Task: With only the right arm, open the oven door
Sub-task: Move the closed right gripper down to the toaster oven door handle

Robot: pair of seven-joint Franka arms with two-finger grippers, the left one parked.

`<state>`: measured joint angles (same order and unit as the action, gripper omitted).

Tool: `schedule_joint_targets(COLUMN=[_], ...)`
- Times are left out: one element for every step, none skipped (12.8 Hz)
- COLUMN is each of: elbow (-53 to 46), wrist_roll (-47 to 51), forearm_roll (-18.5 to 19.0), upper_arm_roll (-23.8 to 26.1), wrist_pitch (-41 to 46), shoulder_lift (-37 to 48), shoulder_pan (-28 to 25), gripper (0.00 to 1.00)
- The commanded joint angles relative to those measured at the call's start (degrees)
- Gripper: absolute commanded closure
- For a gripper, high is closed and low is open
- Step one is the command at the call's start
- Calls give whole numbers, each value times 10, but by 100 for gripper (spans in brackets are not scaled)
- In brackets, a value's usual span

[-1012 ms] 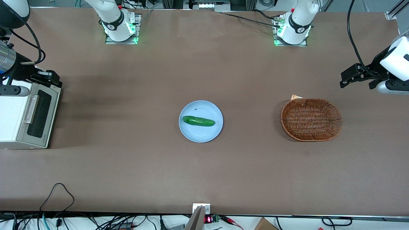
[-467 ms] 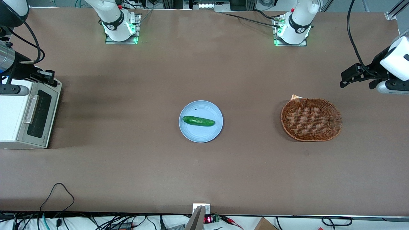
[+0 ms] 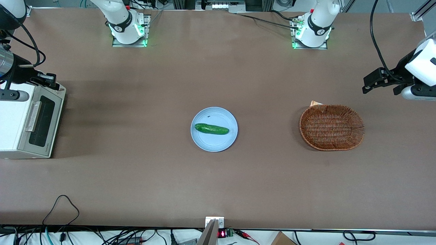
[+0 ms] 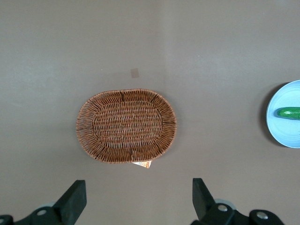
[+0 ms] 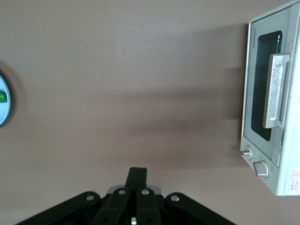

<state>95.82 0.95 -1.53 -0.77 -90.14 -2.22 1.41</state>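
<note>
The white toaster oven (image 3: 13, 126) stands at the working arm's end of the table. Its grey oven door (image 3: 42, 123) (image 5: 263, 98) is closed, with a dark glass window and a silver bar handle (image 3: 33, 116) (image 5: 274, 90). The right arm (image 3: 10, 68) hangs above the oven's top corner farthest from the front camera. My gripper (image 3: 51, 81) (image 5: 138, 174) is shut with nothing between its fingers. It sits above that farthest end of the door and is apart from the handle.
A light blue plate (image 3: 224, 143) with a green cucumber (image 3: 211, 129) lies mid-table. A wicker basket (image 3: 331, 127) (image 4: 126, 125) sits toward the parked arm's end. Two knobs (image 5: 251, 160) sit beside the door on the oven's face.
The gripper and wrist have hardly moved over the oven top. The oven door has not moved.
</note>
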Motion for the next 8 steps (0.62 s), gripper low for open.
schedule_joint_targets(elbow=[-20,-19,-19,-19,-19,-17,-17,-17], wrist_roll=[19,42,56,76,81,81,82,83], forearm_roll=[37,77,98,128,158,183,208,236], upper_arm_roll=[5,5,5,6,7,7,7,7], wrist_pitch=[36,53,68,68,68,62,53,41], shoulder_lift=[-9,-10,-26,-35,-55,-74,-92,-110], shoulder_pan=[5,5,5,3,0,0,1,3], gripper=[100,100,100,100,100,100,100,100])
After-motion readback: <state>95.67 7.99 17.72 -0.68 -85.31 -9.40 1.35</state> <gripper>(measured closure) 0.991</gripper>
